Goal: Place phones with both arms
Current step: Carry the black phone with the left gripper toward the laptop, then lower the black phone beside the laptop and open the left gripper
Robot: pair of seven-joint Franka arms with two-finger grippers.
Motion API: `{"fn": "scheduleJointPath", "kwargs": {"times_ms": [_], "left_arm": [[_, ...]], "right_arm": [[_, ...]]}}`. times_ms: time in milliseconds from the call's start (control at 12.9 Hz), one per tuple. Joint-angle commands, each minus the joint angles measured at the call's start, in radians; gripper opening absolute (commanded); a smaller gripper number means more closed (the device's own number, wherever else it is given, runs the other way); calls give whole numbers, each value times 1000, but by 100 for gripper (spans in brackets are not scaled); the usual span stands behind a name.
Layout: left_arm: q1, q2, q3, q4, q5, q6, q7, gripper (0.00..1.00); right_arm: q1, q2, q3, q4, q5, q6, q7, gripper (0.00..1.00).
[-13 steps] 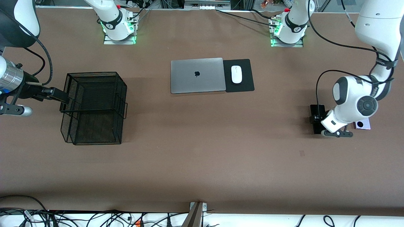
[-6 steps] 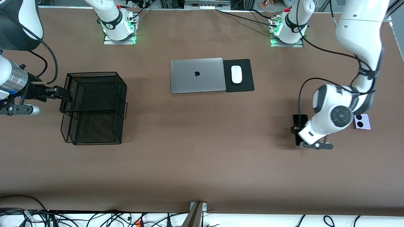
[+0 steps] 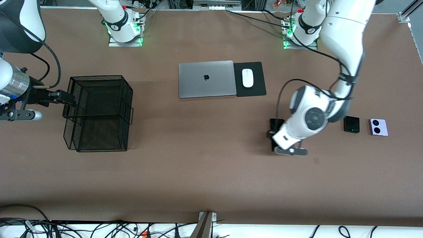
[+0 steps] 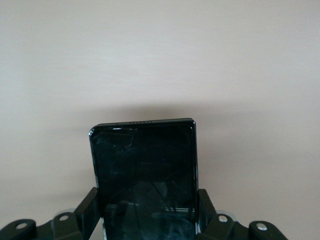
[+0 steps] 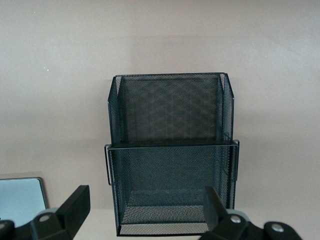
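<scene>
My left gripper (image 3: 274, 135) is shut on the long black phone (image 3: 277, 124) and holds it above bare table between the laptop and the other phones. In the left wrist view the black phone (image 4: 145, 165) sticks out from between the closed fingers of the left gripper (image 4: 148, 212). The small squarish black phone (image 3: 351, 124) and the lavender-white phone (image 3: 378, 127) lie side by side at the left arm's end of the table. My right gripper (image 3: 70, 100) is open high above the edge of the black mesh basket (image 3: 96, 77), and nothing sits between the fingers of the right gripper (image 5: 145, 207).
A silver laptop (image 3: 207, 78) lies shut near the bases, with a white mouse (image 3: 247, 78) on a black pad (image 3: 256, 90) beside it. The mesh basket (image 5: 170, 107) has two compartments and nothing shows inside it.
My left arm has carried the long black phone away from the other two phones toward the table's middle, uncovering the small black one. The right gripper has stayed still.
</scene>
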Motion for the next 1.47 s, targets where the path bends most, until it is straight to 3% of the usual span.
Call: {"fn": "scheduleJointPath", "kwargs": {"times_ms": [0, 310, 775, 1394], "left_arm": [[-150, 97, 21, 141, -17, -31, -191, 15], [-299, 175, 26, 250, -12, -30, -420, 13], [-402, 386, 35, 573, -12, -17, -580, 13], [-497, 470, 36, 584, -14, 85, -513, 13]], "right_arm": [[-6, -6, -3, -9, 11, -2, -16, 100], [-15, 15, -8, -9, 20, -5, 3, 100], [-29, 52, -8, -9, 22, 4, -10, 100], [-30, 52, -8, -7, 20, 8, 1, 100]]}}
